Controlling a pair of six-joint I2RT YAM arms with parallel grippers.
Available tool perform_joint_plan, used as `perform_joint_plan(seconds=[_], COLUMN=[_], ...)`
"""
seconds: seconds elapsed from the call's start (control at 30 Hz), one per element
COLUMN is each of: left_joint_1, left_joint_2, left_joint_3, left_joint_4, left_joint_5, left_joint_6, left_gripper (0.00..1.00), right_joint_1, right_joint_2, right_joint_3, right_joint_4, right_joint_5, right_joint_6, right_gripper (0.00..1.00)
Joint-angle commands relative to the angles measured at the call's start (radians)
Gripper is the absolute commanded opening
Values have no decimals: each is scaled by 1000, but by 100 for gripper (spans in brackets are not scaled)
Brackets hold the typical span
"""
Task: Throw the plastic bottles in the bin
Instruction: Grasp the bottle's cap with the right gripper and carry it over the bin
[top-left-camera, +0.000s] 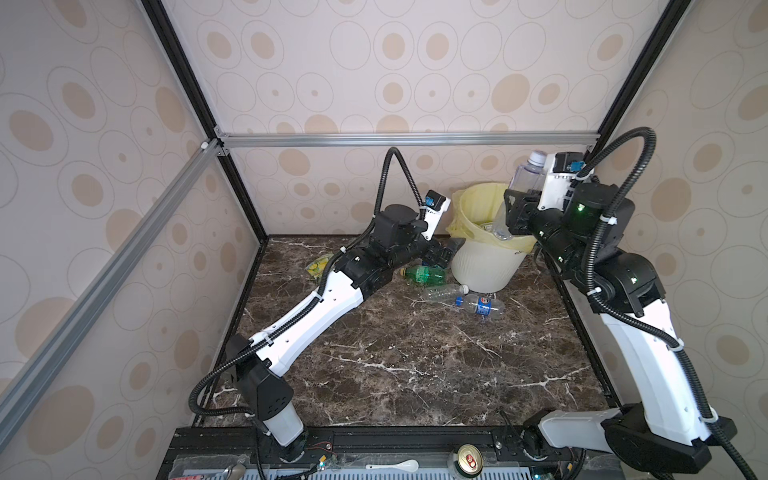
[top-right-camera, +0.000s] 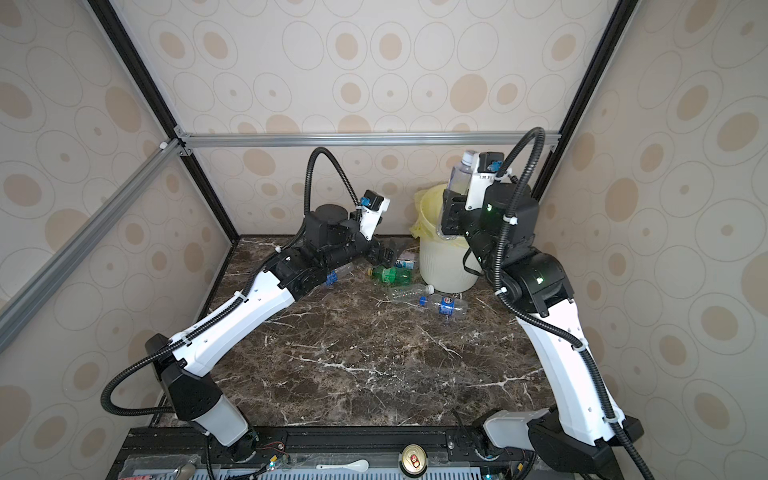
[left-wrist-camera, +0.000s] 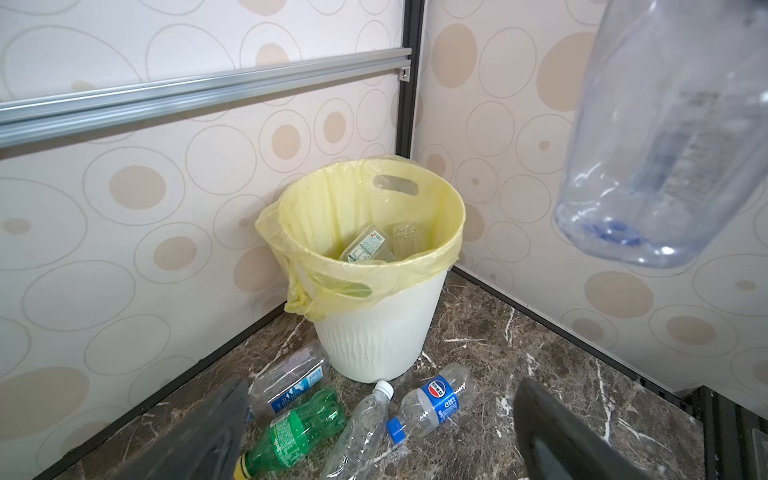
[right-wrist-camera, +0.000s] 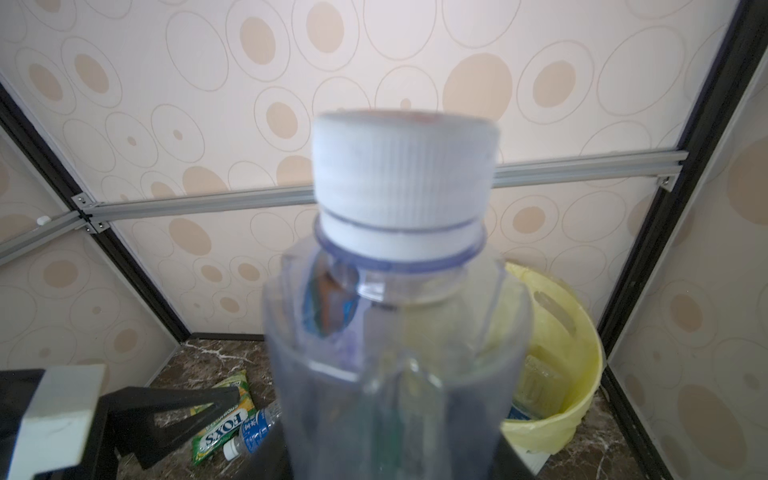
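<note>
Held bottle: a large clear plastic bottle with a white ribbed cap (top-left-camera: 527, 174) is held upright high by the rim of the round white ribbed bin lined with a pale yellow bag (top-left-camera: 486, 272), apparently for a drop inside.
Right gripper (top-left-camera: 517, 210): clenched on that bottle's lower body, with the arm raised steeply and the wrist turned toward the bin.
Left gripper (top-left-camera: 446, 249): jaws spread wide and empty, with the arm stretched out well above the floor.
Floor stock: a crumpled green bottle (top-left-camera: 424, 273) and a blue-labelled clear bottle (top-left-camera: 482, 305) are seen lying before the bin.
</note>
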Motion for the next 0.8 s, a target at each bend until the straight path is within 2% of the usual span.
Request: perform_joint_plan(seconds=[0.0, 0.27, 0.5, 0.6, 0.7, 0.73, 0.77], left_joint_1=[-20, -31, -32, -31, -32, -32, -32], left_joint_2=[25, 65, 84, 98, 107, 108, 107], left_joint_3=[72, 96, 96, 101, 98, 97, 93], left_joint_4=[-14, 3, 16, 16, 10, 6, 4], left_joint_5=[-15, -27, -44, -59, -70, -75, -78], left_joint_6=[58, 94, 121, 132, 138, 141, 141], left_gripper=[99, 99, 99, 99, 99, 99, 99], right_joint_1=[-4, -6, -27, -102, -237, -275, -303], right_joint_2=[17, 79, 137, 216, 355, 422, 498], right_joint_3=[56, 118, 128, 159, 225, 280, 348], right_joint_4=[10, 52, 96, 74, 18, -21, -77], right_joint_5=[54, 89, 90, 39, -45, -68, -89], right_joint_6=[-88, -171, -195, -141, -30, -3, 13], right_gripper=[48, 47, 46, 46, 48, 53, 63])
